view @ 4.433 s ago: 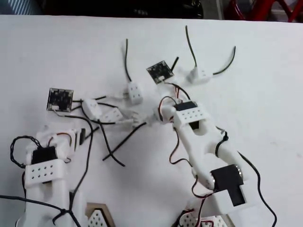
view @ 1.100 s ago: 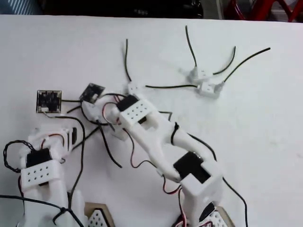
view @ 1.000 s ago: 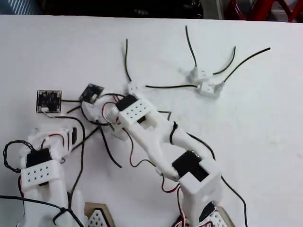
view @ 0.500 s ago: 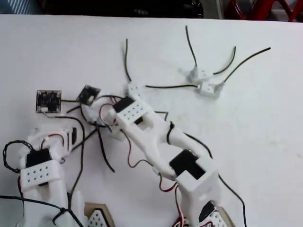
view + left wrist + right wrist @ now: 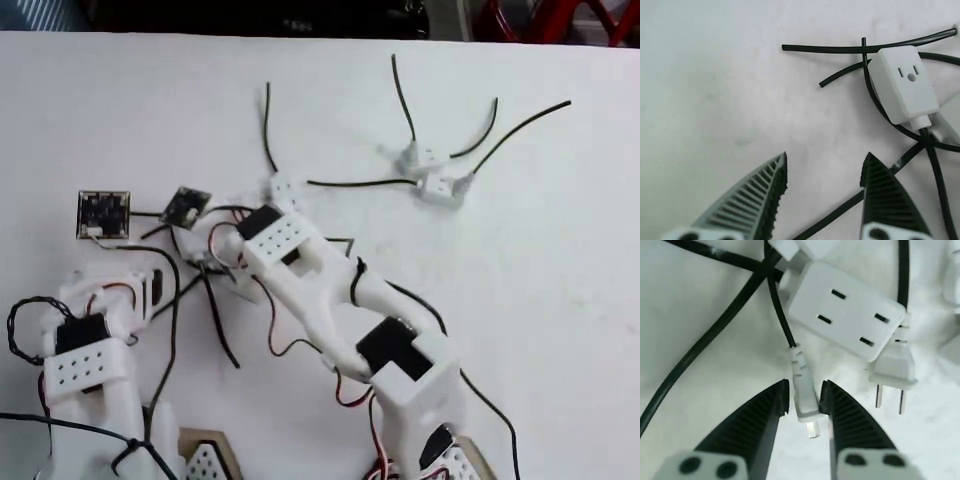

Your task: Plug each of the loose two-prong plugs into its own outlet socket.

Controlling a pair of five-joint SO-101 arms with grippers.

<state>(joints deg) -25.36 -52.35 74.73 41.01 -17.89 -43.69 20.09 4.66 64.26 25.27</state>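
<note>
Plug in my right gripper, jaws pinching its body.
Outlet block just beyond; second plug loose beside it. Left gripper jaws spread.

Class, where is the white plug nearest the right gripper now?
In the right wrist view the white plug is pinched in the right gripper, just short of the white outlet block, with a loose two-prong plug alongside.

held plug: white, pinched in right gripper
loose plug: prongs bare, touching outlet block
far sockets: two, white, upper right
</note>
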